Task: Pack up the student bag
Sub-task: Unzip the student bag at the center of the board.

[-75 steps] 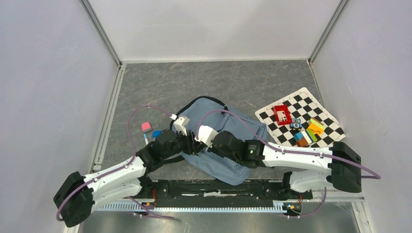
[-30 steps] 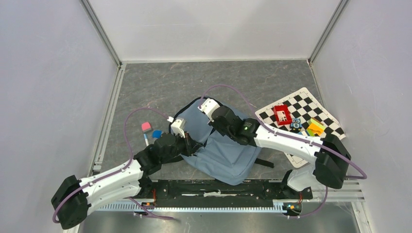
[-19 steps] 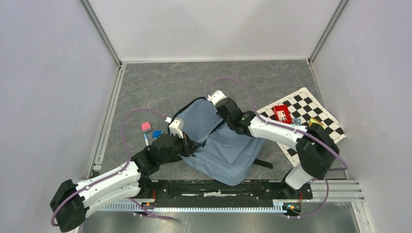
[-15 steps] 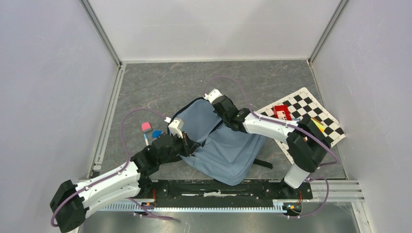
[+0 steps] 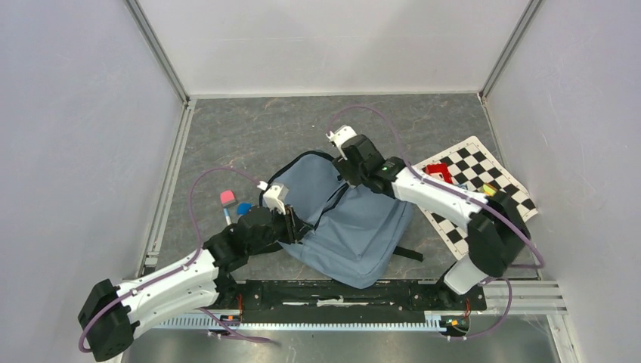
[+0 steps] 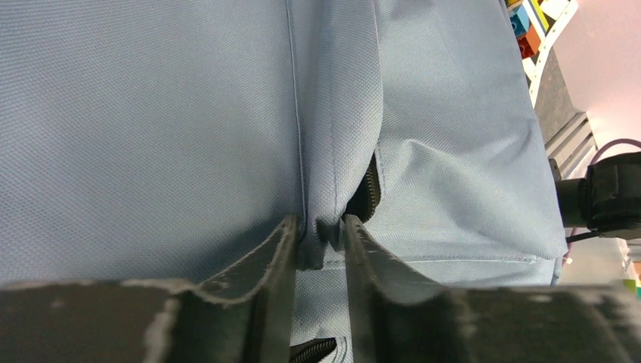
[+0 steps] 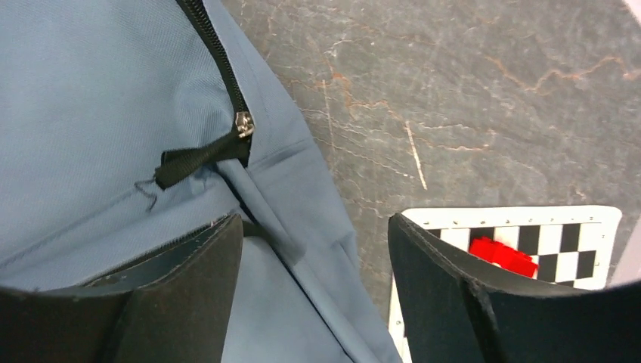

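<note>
The thin fold could slip from the left fingers (image 6: 317, 242) once anything tugs the student bag (image 5: 355, 227), letting its opening sag shut. Those fingers stand narrow, pinching grey-blue cloth between them, apparently right beside the zipper teeth. The right fingers (image 7: 314, 227) stand wide and hold nothing. The zipper pull (image 7: 243, 123) lies just beyond their left tip, with the bag under them on the counter (image 7: 453, 91).
</note>
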Available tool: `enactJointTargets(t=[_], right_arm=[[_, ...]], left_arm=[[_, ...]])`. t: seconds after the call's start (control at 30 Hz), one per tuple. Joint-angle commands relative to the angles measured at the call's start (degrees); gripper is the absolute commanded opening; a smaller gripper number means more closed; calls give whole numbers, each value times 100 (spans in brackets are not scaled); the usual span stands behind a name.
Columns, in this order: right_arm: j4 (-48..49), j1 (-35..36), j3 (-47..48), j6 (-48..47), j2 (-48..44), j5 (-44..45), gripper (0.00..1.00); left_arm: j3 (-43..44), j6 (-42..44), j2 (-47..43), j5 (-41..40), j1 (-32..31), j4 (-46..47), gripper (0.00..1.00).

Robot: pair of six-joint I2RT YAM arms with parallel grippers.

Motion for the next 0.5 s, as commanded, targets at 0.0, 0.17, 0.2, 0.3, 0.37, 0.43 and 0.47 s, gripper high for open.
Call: enactJointTargets(t=[0.0,0.17,0.2,0.3,0.37,0.43,0.47], right_arm=[[-450,-4,-138,561,-959,-327,80],[-825,-2,-632,891,-1757,-161,92],[-892,-2,-730,960,-1905,-123,94],[-1128,-3,-980,1180,-2245,-18,98],[-1300,-2,-1140,1392,-2436,49,98],[-1415,0,-1316,1647,-2634,44,98],[-1438,-2,-1423,1777,-2743,6,97]], left_arm=[[388,213,29,82,-1,-70,48],[1018,546,422,37,4,-168,83],[1183,636,570,34,4,-223,88],[1811,992,1267,29,4,-495,96],[2228,1239,1782,-23,4,-761,99],[2535,1409,2241,-121,4,-912,99],[2648,1461,2422,-159,4,-947,99]])
